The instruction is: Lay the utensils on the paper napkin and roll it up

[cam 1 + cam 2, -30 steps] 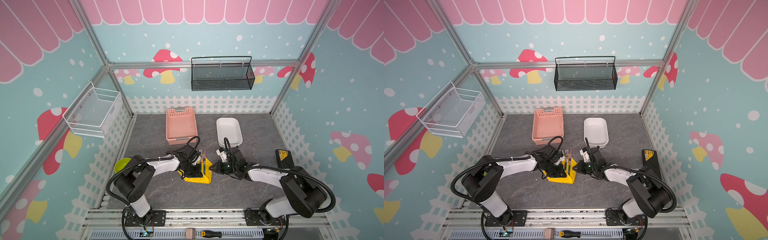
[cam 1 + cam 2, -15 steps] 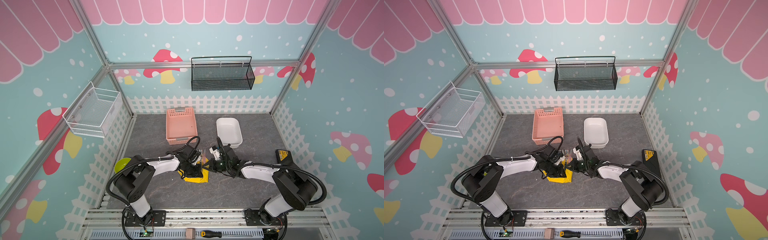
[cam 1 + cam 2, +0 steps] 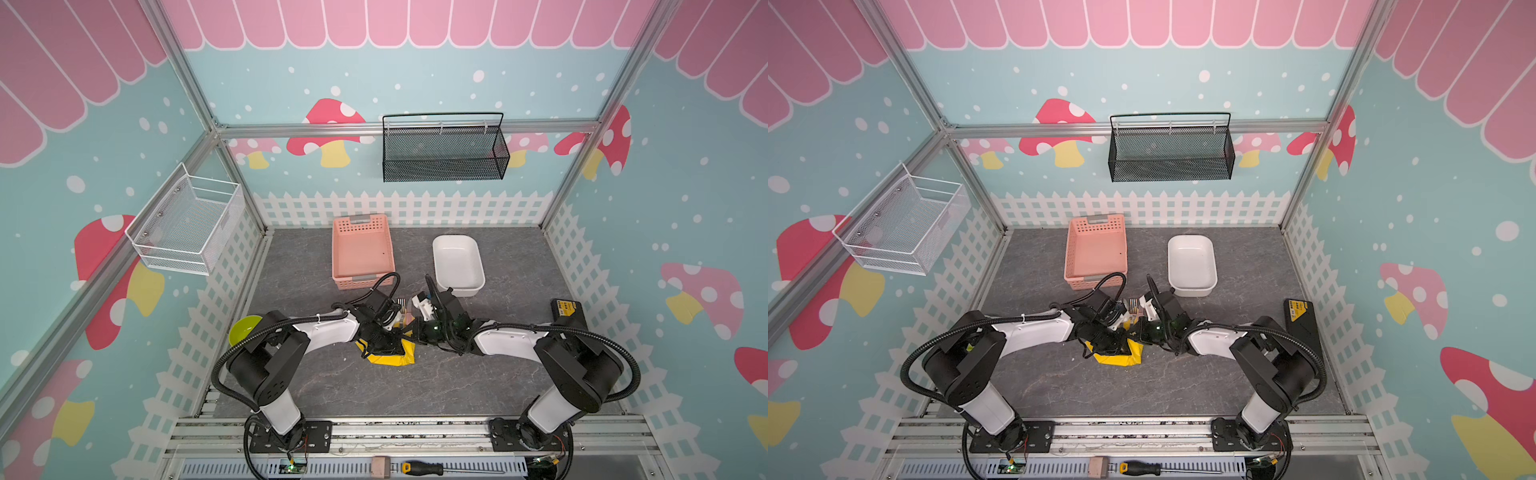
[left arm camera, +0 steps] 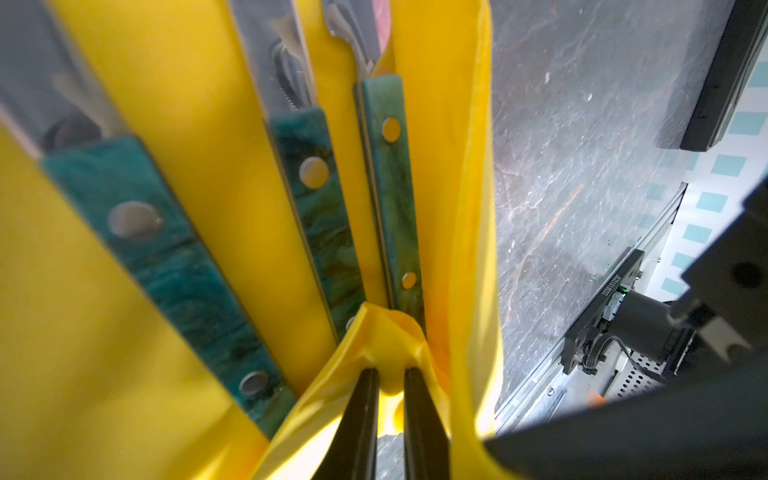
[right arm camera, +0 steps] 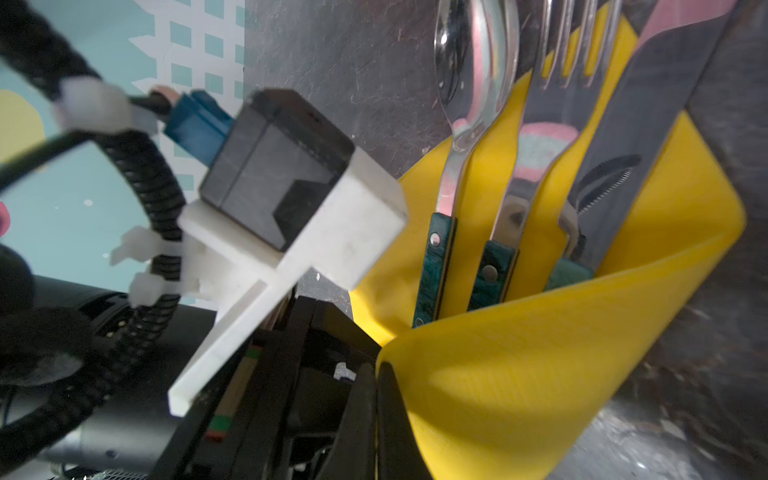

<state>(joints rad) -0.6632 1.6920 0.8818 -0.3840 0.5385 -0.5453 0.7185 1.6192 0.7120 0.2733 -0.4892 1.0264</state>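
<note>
At the front rail a screwdriver [image 3: 432, 468] is seen, well apart from the work. Further in, on the grey table [image 3: 436, 386], the napkin [image 3: 390, 359] is found between the 2 arms, its sides raised around the utensils [image 5: 492, 278]. A bunched fold of the sheet is pinched by the left gripper [image 4: 392, 390], its jaws nearly together on the paper. A raised edge is clamped by the right gripper [image 5: 377, 395], its jaws closed tight on it. Inside the fold the 3 teal handles are laid side by side on the yellow paper. The spoon [image 5: 469, 83], fork [image 5: 569, 62] and knife [image 5: 665, 108] are pointed away, and their heads reach past the sheet's far edge.

The napkin is judged thin, soft and easily torn, so it is best taken at an edge or corner with a light pinch and drawn evenly. The utensils are judged stiff, slick and heavy for such paper. They may slide or fan apart as the sheet is turned, so the roll is best kept snug over the handles.

Beyond, a pink basket [image 3: 362, 253] and a white dish [image 3: 457, 259] are set towards the back fence.

In both top views the pinch points are hidden under the wrists, and little more than a yellow strip and the fork tines can be made out. In the left wrist view the utensil heads are cut off.
</note>
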